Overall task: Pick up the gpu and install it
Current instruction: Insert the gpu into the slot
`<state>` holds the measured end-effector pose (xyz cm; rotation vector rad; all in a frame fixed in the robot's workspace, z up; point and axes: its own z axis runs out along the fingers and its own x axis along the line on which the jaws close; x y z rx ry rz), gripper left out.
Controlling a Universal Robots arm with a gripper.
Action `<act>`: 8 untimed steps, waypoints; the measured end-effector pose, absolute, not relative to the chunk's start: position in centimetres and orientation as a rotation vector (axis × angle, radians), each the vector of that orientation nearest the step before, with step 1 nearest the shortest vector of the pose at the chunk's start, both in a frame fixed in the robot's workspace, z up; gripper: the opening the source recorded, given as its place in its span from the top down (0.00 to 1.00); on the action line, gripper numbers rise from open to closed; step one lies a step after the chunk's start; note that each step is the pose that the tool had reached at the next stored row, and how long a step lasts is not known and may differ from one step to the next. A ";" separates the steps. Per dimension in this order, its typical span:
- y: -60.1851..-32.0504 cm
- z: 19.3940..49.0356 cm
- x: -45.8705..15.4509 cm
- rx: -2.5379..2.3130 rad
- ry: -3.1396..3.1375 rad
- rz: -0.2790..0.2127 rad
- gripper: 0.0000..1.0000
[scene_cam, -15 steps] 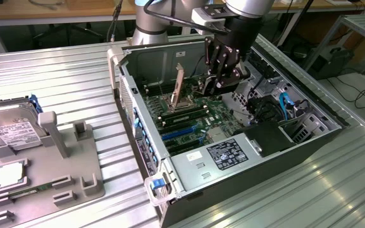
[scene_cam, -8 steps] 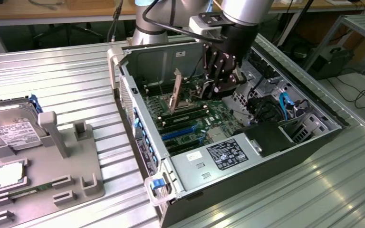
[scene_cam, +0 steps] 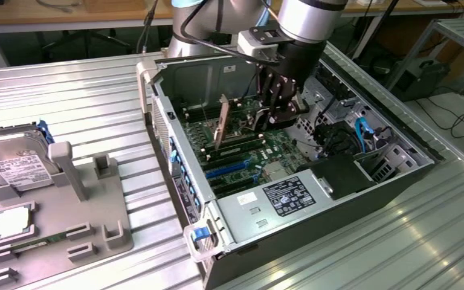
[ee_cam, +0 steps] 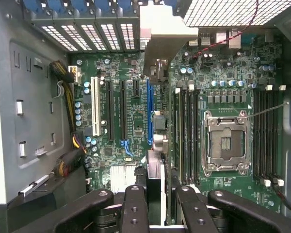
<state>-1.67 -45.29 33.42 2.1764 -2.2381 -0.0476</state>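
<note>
The gpu [ee_cam: 155,172] was held clamped edge-on in the gripper [ee_cam: 155,199]. It was poised above the blue slot [ee_cam: 149,116], seemingly for seating.

I am seeing my arm [scene_cam: 296,24] reaching down from above, wrist pointing nearly straight downward. My gripper [scene_cam: 274,112] is hanging at the end of it, its dark fingers [ee_cam: 134,208] pointing down and sitting close together, clamping a thin card edge between them.
</note>
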 end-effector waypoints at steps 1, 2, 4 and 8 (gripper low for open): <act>-45.3 33.3 -1.7 2.176 -2.238 -0.047 0.73; -45.3 33.3 -1.7 2.176 -2.238 -0.047 0.73; -45.3 33.1 -1.7 2.176 -2.238 -0.047 0.73; -45.3 32.6 -1.7 2.176 -2.238 -0.047 0.73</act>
